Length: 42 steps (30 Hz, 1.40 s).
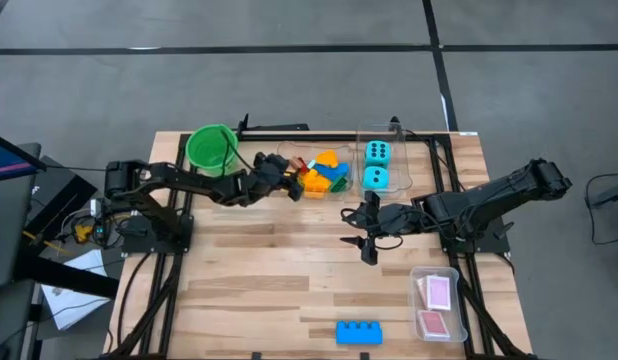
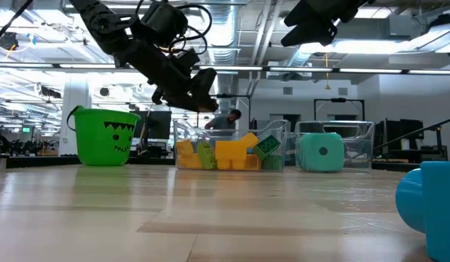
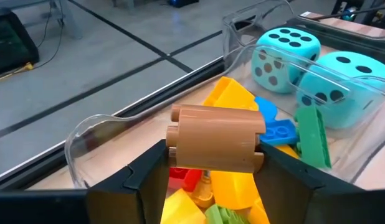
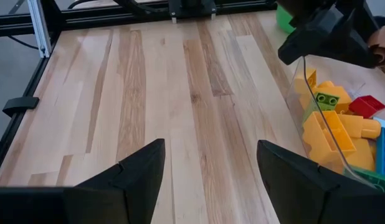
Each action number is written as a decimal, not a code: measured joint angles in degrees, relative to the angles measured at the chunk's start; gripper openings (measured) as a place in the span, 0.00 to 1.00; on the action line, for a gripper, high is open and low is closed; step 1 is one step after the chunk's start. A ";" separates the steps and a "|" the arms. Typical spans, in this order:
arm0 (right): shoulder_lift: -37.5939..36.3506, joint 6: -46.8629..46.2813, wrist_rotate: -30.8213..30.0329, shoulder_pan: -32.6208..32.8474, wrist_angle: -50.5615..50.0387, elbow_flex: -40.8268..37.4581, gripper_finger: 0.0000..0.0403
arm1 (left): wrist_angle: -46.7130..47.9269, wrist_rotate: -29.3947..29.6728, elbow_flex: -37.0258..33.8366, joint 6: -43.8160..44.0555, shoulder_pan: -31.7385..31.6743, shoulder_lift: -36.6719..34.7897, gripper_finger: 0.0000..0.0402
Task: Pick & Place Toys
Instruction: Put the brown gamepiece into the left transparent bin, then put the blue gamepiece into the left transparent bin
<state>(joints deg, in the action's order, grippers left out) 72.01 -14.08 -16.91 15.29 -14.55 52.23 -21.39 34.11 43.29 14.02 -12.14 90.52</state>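
Broad bare counter (image 1: 259, 280) in the middle and near-left, far edge crowded by green bucket (image 1: 211, 146), block-filled clear tub (image 1: 319, 172) and dice tub (image 1: 384, 166), blue block (image 1: 358, 332) and card tub (image 1: 436, 302) at near-right.

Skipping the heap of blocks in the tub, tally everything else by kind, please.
Cyan dice: 2
Playing cards: 2 visible
Clear tubs: 3
Green bucket: 1
Blue block on the table: 1
Brown block in the left gripper: 1
Total: 10

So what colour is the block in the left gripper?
Brown block, clearest in the left wrist view.
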 joint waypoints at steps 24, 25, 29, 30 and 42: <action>0.00 -0.53 0.04 0.00 -0.04 -0.02 0.61 | 0.23 -3.99 0.00 4.01 1.54 -1.21 0.60; 0.00 -0.53 0.04 0.00 -0.12 0.00 0.61 | 0.16 -6.43 0.00 4.59 2.21 -2.24 0.60; 0.00 -0.97 0.05 0.00 -0.79 -0.01 0.61 | -0.07 -16.47 0.00 5.95 6.09 -7.48 0.60; 0.00 -1.58 0.07 0.00 -0.99 0.00 0.61 | -0.15 -18.78 0.00 5.95 7.46 -8.82 0.60; 0.00 -3.11 0.35 0.77 -1.29 0.00 0.61 | 0.06 -26.12 0.07 -2.22 27.37 -20.18 0.60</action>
<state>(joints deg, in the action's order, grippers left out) 72.01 -17.19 -16.55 16.06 -15.84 52.23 -21.33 7.99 43.35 11.80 15.23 70.34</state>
